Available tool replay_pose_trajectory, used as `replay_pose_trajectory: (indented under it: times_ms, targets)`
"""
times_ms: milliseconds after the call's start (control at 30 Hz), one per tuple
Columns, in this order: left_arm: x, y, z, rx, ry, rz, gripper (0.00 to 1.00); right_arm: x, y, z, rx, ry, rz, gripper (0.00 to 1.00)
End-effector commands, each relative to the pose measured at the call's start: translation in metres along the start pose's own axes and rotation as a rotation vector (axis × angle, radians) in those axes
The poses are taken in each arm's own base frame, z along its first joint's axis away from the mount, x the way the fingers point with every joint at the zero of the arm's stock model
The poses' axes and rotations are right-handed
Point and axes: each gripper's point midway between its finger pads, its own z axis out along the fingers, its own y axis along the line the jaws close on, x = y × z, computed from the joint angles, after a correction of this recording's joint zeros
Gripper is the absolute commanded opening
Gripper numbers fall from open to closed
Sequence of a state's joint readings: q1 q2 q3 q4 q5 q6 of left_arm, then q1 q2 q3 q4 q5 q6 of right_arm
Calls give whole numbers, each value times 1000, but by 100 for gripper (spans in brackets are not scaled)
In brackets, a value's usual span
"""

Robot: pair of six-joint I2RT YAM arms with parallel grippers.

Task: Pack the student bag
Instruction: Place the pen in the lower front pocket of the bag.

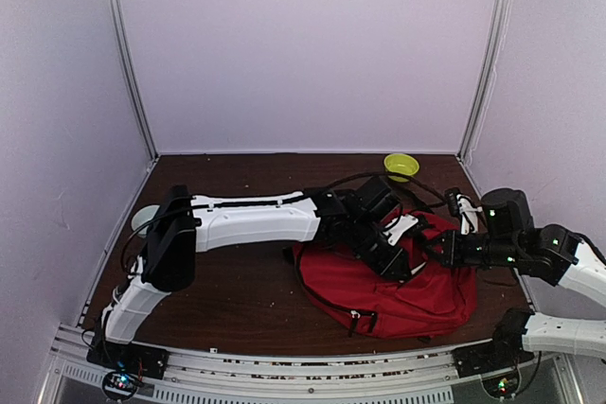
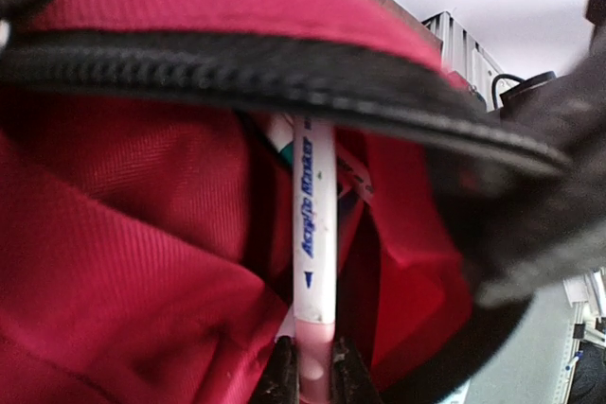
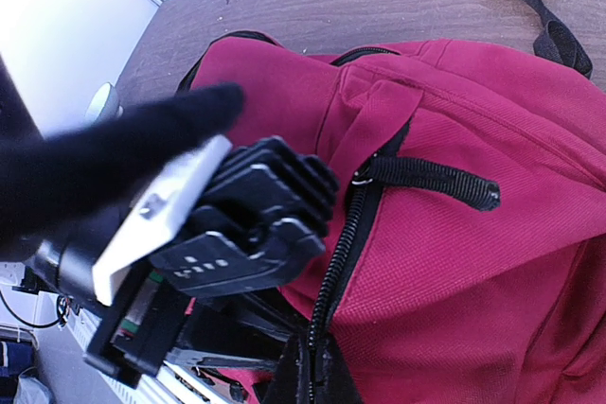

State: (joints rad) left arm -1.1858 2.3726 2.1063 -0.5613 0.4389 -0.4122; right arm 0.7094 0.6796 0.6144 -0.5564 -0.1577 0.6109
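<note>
Blue print on the white marker (image 2: pixel 314 224) seems to read "Acrylic Marker". The left gripper (image 2: pixel 312 371) clamps its pink end inside the student bag (image 1: pixel 398 286), right of the tabletop's (image 1: pixel 237 281) centre; the right gripper (image 3: pixel 311 366) is pinched tight on the bag's zipper (image 3: pixel 336 262).

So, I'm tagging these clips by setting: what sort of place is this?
Most likely a robot lab test booth, not a classroom. Plain pale walls with metal corner posts enclose a brown table, and robot arms bolted to a rail at its near edge work on a red backpack.
</note>
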Motion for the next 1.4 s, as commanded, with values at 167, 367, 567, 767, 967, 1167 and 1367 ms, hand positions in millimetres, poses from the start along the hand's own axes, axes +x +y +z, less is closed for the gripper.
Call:
replay_pose_trajectory:
  times_ms: [167, 367, 567, 767, 967, 1167, 1367]
  targets:
    - [-21, -18, 2, 93, -87, 21, 0, -9, 12, -5, -53, -31, 6, 0]
    - [-14, -14, -3, 72, -89, 31, 0, -8, 11, -4, -50, -26, 4, 0]
    - [-10, -7, -5, 21, -82, 62, 0, -9, 12, -5, -48, -30, 6, 0]
    - [-14, -17, -7, 61, -92, 61, 0, -9, 13, -4, -54, -32, 12, 0]
    - [-23, -38, -7, 105, -121, -4, 0, -10, 13, -3, -52, -34, 11, 0]
    - [-17, -39, 6, 140, -112, -68, 8, -11, 14, -4, -56, -35, 8, 0]
    - [-16, -60, 3, 235, -122, -16, 37, -8, 11, -3, -47, -30, 6, 0]
